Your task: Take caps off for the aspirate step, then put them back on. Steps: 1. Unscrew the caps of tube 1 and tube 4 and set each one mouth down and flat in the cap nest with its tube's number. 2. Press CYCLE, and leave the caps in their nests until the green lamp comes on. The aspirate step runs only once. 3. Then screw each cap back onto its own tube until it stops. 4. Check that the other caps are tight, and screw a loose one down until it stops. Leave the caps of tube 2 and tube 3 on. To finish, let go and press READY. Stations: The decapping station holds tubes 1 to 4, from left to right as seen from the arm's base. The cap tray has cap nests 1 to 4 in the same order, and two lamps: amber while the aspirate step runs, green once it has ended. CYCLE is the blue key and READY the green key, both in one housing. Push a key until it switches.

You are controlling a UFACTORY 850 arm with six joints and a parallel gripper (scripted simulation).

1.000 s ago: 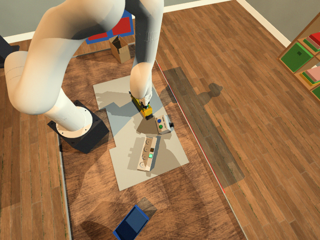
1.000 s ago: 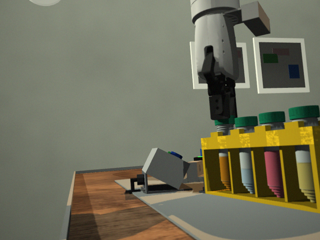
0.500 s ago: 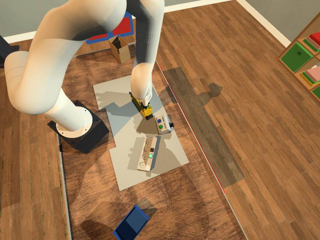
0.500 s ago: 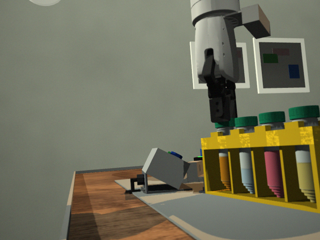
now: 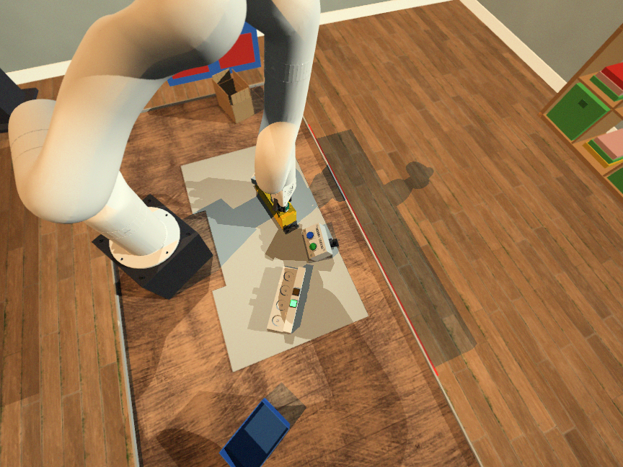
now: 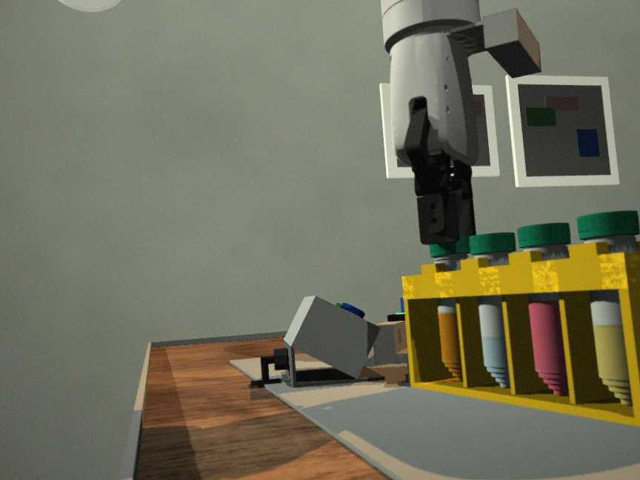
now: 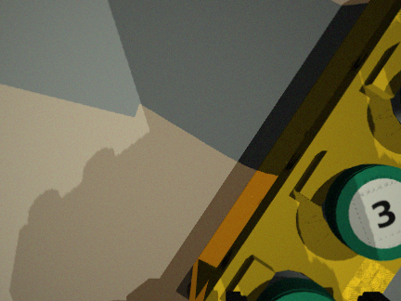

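top looks steeply down; exterior, low, shares the rack.

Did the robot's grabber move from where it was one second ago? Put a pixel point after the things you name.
Yes, down a little. In the exterior view, the gripper [image 5: 283,207] [image 6: 455,238] [image 7: 303,297] is lower against the yellow rack [image 5: 288,218] [image 6: 545,275] [image 7: 274,232].
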